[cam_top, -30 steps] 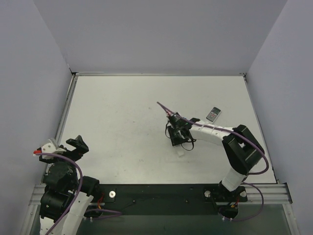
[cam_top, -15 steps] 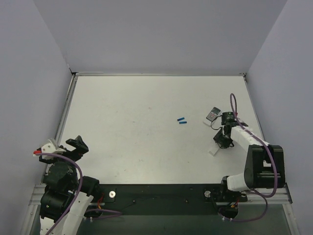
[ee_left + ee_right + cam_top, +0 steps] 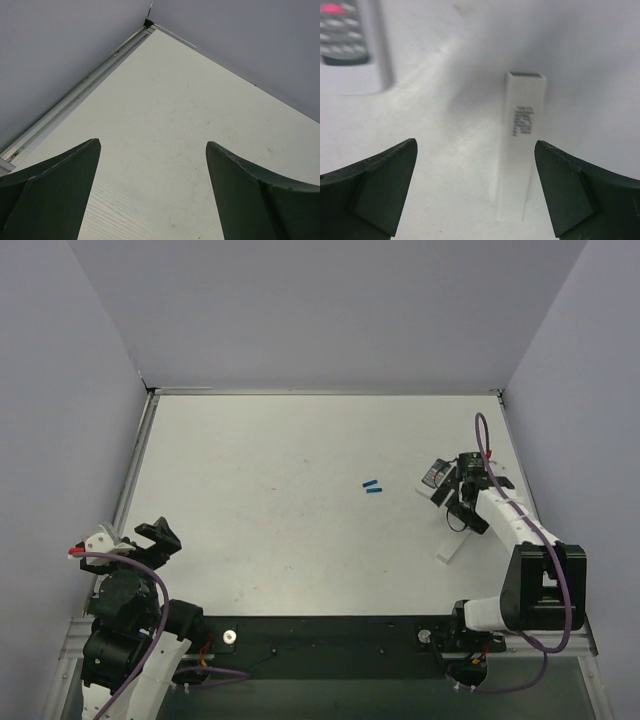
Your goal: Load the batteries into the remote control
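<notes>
Hovering jaws-wide near the small keypad remote control (image 3: 522, 150) lying free on the white bench (image 3: 250, 470), the right tool (image 3: 475, 150) should pinch one of the tiny blue cylinder batteries (image 3: 371, 487) at mid-bench squarely, though compartment side looks unclear.

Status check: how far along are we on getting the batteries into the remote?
Done: nothing loaded; both blue batteries lie on the table, apart from the remote control, which lies in front of the right gripper. In hand: nothing; right gripper and left gripper stand open, empty. Left: pick up each battery and seat it. Whether the remote's bay is open, I cannot tell.
</notes>
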`<state>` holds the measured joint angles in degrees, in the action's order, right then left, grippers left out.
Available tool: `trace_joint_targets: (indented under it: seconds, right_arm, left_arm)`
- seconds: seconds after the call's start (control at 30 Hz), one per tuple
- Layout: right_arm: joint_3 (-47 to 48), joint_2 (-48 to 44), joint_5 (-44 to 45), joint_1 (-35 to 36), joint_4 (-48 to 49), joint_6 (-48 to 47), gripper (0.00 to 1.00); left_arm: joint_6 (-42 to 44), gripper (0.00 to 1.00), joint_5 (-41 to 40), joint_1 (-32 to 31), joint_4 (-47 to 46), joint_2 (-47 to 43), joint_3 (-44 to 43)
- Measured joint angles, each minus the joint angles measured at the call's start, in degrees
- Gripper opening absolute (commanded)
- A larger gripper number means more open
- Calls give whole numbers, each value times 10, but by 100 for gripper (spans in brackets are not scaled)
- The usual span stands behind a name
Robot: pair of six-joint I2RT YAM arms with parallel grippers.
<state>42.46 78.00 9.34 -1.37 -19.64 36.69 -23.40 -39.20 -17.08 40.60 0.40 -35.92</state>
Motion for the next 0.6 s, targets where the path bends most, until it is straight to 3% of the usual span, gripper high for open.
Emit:
trace_joint_targets:
  seconds: [0.13, 0.33, 0.6]
  right_arm:
    - [102, 35, 22, 42, 7, -18, 100]
    - [224, 174, 23, 61, 20, -22, 99]
    - [295, 314, 22, 61, 5, -20, 83]
  left_arm:
    - [0, 97, 0, 1, 0, 0, 0]
    - [-1, 97, 1, 1, 0, 0, 0]
    - [-3, 97, 7, 3, 0, 0, 0]
